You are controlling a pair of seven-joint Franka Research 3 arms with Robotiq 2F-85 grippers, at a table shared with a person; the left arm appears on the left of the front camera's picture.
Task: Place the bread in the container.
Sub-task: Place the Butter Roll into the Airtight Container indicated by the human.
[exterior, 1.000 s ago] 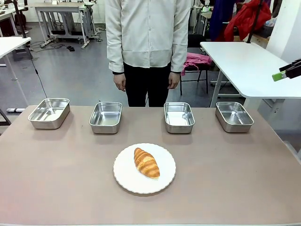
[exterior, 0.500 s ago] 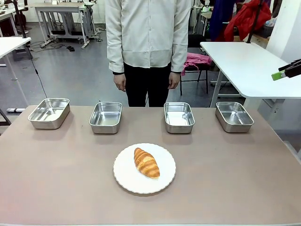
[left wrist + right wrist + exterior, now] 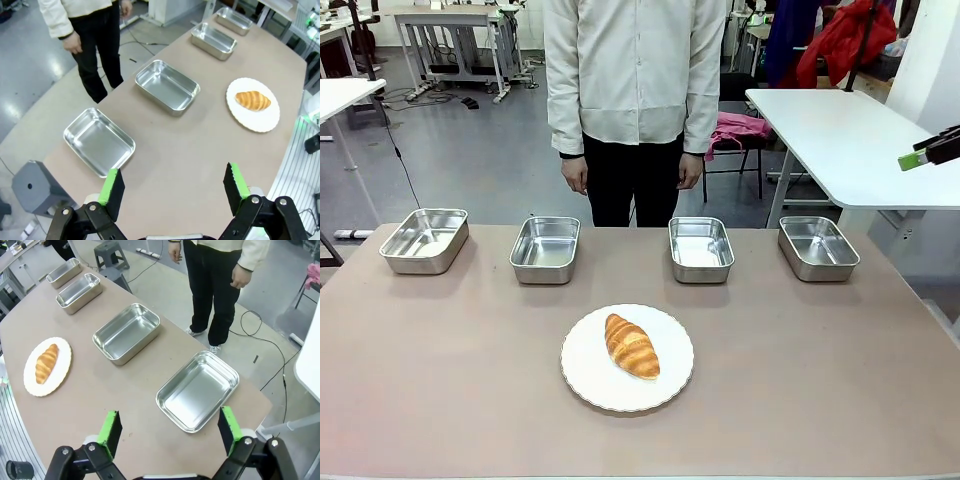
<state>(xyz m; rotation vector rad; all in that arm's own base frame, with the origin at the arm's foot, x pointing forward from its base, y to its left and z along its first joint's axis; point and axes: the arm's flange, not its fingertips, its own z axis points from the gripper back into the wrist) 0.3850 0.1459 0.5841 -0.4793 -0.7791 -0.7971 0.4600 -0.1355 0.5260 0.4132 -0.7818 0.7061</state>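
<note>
Table [image 3: 440,400], brown and broad, carries everything. Behind its far edge stands a person [image 3: 633,80] in a pale jacket and dark trousers, hands [image 3: 576,175] hanging loose at the sides. Four shiny steel pans sit in a row along the far side, well apart from one another: the left-end pan [image 3: 424,240], the second pan [image 3: 545,249], the third pan [image 3: 701,249] and the right-end pan [image 3: 818,247]; which of them is meant for the bread cannot be told. Nearer the robot, about in line with the gap between the two middle pans, lies a round white plate [image 3: 585,375]. On it rests the bread [image 3: 631,345], a golden croissant lying aslant within the rim, in none of the pans. Over the table's left end hangs the left gripper [image 3: 173,185], its fingers spread wide with only air between them. Over the right end, near the right-end pan, hangs the right gripper [image 3: 169,427], likewise spread wide and gripping nothing.
</note>
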